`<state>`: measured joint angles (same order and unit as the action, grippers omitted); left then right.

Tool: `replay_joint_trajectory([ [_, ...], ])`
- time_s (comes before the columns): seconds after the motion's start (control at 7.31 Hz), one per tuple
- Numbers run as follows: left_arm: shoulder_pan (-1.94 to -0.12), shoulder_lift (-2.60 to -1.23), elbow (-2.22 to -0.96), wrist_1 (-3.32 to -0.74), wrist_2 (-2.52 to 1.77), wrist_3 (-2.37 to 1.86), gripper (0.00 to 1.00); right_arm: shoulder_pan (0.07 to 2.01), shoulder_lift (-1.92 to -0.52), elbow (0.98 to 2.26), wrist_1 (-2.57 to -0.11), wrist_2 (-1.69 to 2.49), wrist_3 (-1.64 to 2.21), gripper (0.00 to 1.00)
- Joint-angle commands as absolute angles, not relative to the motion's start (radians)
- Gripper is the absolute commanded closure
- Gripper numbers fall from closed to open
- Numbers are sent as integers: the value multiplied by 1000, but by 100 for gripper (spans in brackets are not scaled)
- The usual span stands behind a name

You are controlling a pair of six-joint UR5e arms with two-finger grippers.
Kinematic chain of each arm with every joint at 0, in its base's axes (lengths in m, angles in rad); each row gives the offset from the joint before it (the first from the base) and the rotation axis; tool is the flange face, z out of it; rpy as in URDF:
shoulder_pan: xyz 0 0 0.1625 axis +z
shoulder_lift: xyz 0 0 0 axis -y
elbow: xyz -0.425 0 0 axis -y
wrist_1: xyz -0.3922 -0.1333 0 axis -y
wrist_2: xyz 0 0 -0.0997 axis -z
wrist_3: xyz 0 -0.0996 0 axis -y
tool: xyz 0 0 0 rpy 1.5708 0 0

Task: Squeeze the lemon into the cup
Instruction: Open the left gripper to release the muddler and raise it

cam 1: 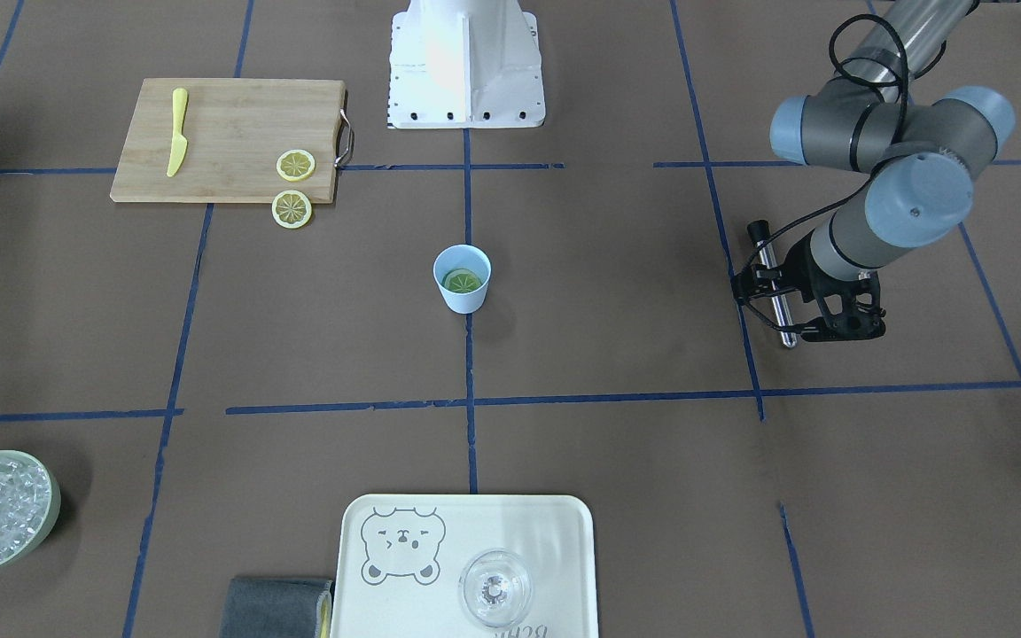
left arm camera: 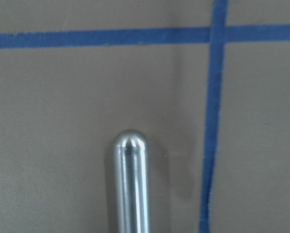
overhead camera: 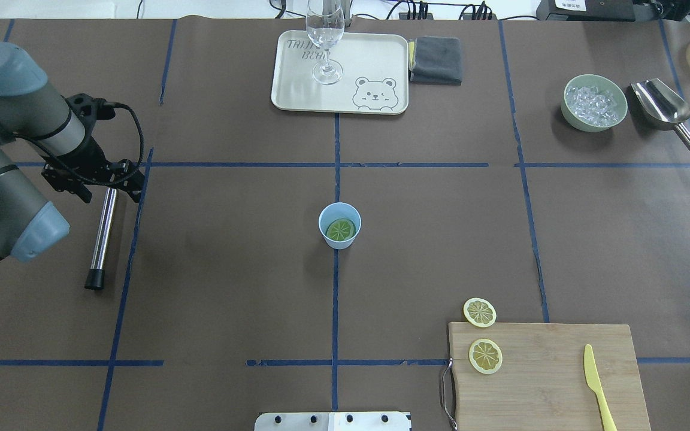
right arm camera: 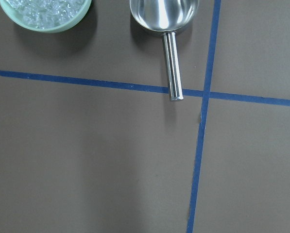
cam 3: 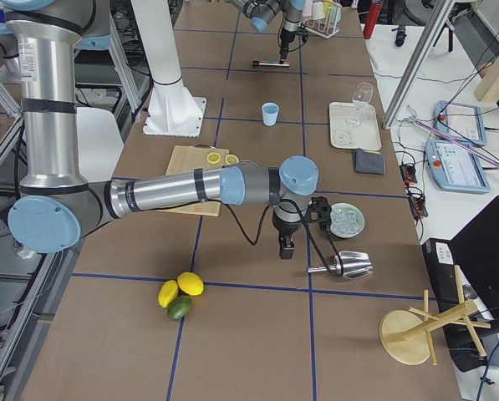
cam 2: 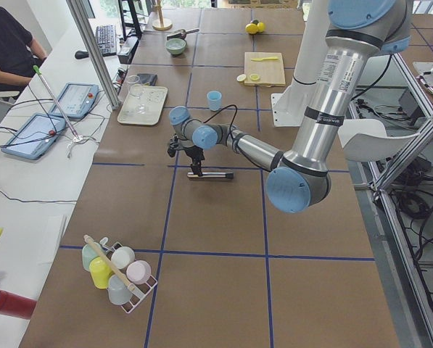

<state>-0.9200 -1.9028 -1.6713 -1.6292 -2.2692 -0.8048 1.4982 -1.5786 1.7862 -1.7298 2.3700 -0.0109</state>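
Nearest the front camera sits the tray (cam 1: 564, 532) with the glass (cam 1: 494, 587) upright on it and a grey cloth (cam 1: 276, 607) just beside it. Mid-table I see the cup (cam 1: 463, 299) standing upright on a blue tape line, well apart from both arms. One lemon slice (cam 1: 463, 282) lies flat inside it and looks greenish from up here. A second slice (cam 1: 296, 165) rests on the board (cam 1: 227, 124) near its handle end, and a third slice (cam 1: 292, 209) lies on the table against the board's edge. The knife (cam 1: 177, 131) lies at the board's other end. My left gripper (cam 1: 847, 330) points down over one end of a metal rod (overhead camera: 102, 233) that lies flat on the table. Its wrist camera shows only the rod's rounded tip beside the tape, and the jaws stand wide open and do not hold the rod. My right gripper (cam 3: 287, 248) hangs above bare table near the ice bowl (cam 3: 348, 219) and the scoop (cam 3: 349, 266). I cannot tell its opening.
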Motion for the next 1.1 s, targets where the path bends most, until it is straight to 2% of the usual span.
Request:
replay_joint_trajectory([
  [0.0,-1055,-1917,-1764,-1652,-2264,-733,0,1499,-1566,1781,-1730,2370,-11,0],
  [0.41,-1277,-1885,-1715,-1649,-2269,-389,0,1499,-1572,1767,-1729,2368,-14,0],
  [0.82,-1431,-1748,-1686,-1655,-2275,-80,0,1526,-1574,1705,-1726,2373,-21,0],
  [0.96,-1452,-1706,-1672,-1660,-2273,-31,0,1543,-1580,1663,-1656,2376,-20,0],
])
